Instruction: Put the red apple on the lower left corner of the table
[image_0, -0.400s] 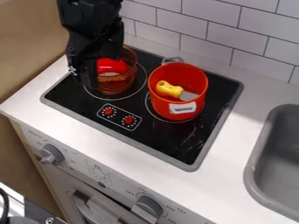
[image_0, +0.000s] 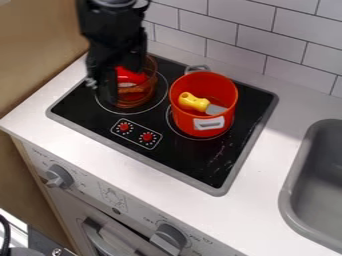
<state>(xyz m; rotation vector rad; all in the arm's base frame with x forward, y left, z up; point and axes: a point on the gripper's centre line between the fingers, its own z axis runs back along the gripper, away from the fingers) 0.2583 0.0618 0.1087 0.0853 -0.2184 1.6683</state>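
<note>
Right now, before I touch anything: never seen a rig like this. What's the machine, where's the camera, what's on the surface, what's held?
The machine is a single black robot arm, coming in from the top edge. Its hand hangs at the clear brown pot, on the stove's left side. The camera is fixed and looks down at a slant on a toy kitchen.

A red thing shows at that pot, partly behind the arm; it may be the apple, but I can't confirm that, nor whether it's held.

The red pot stands to the right, with a yellow-handled tool inside. A grey sink is set into the white counter at the right edge.
</note>
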